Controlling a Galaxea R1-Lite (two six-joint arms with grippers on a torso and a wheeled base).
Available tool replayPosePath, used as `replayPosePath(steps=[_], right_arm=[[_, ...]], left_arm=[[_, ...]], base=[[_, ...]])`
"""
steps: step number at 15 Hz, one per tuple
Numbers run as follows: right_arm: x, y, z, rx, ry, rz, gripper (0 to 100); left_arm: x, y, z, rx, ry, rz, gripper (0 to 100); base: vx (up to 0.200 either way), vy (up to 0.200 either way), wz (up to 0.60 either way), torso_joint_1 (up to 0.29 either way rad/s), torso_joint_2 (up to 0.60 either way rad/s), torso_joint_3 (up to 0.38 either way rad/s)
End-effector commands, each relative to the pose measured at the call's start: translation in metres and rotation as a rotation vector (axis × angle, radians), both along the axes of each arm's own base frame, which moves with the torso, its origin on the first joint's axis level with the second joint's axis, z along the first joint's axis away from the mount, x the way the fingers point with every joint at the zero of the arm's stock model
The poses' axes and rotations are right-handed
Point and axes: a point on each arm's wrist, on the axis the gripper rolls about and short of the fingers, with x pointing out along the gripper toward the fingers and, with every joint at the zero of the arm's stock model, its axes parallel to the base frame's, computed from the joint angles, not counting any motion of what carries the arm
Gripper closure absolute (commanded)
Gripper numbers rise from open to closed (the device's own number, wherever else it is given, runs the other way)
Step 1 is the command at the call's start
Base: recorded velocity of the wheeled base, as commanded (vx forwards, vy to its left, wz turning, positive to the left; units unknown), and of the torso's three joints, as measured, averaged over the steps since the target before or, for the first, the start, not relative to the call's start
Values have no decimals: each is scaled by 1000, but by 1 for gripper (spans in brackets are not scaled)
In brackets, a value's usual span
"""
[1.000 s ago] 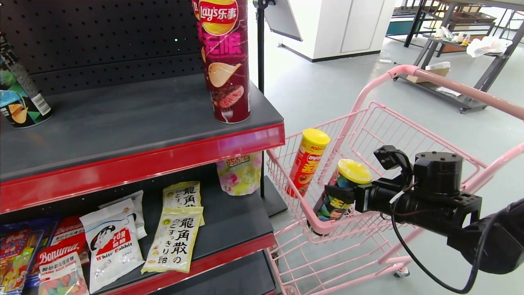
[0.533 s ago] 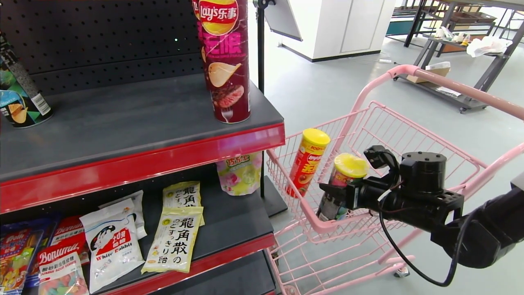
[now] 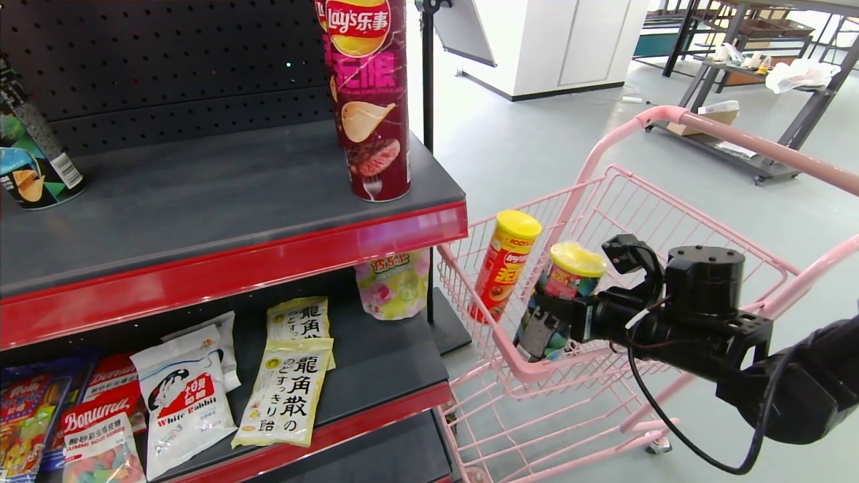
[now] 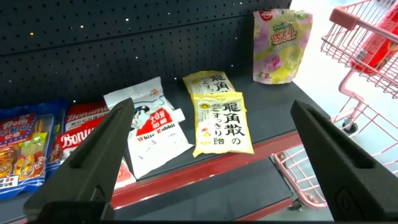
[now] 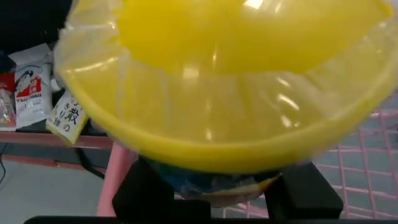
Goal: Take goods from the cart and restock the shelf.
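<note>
Grey floor, pink cart (image 3: 607, 176) at right of frame. Right gripper (image 3: 554, 310) clamped on yellow-lidded chip can (image 3: 568, 278) inside the cart, its body partly masked by fingers. Long axis near upright, lid up, leaning right. Left gripper (image 4: 211, 107) spread wide, empty, facing lower shelf (image 4: 277, 118).

The black right arm (image 3: 792, 389) comes in from the robot's right side and lies roughly level. Its boxy wrist (image 3: 704, 322) is topped by a round black housing and has a black cable (image 3: 678, 436) looping beneath it. At its tip the right end effector (image 3: 547, 314) points toward the robot's left, its two dark fingers (image 5: 144, 194) clamped on opposite sides of the yellow-lidded cylindrical snack can (image 3: 570, 272), which it holds close to upright with a slight tilt. The left end effector (image 4: 211, 112) has its two black, wedge-shaped fingers (image 4: 93, 162) spread wide apart.
</note>
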Motion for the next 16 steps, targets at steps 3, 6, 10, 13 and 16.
replayPosePath(steps=[3,6,10,13,16], right_arm=[[-19,-17,86,39,-245,-30,100],[-57,-30,157,46,-281,-33,100],[-138,-57,190,-42,-258,-79,100],[-220,-85,165,-127,-128,-141,100],[-237,-91,147,-142,-107,-170,100]], left_arm=[[0,0,0,0,2,0,0],[0,0,0,0,0,0,0],[0,0,0,-2,0,0,0],[0,0,0,0,0,0,0],[0,0,0,0,0,-1,0]], base=[[0,0,0,0,0,0],[0,0,0,0,0,0],[0,0,0,0,0,0],[0,0,0,0,0,0],[0,0,0,0,0,0]])
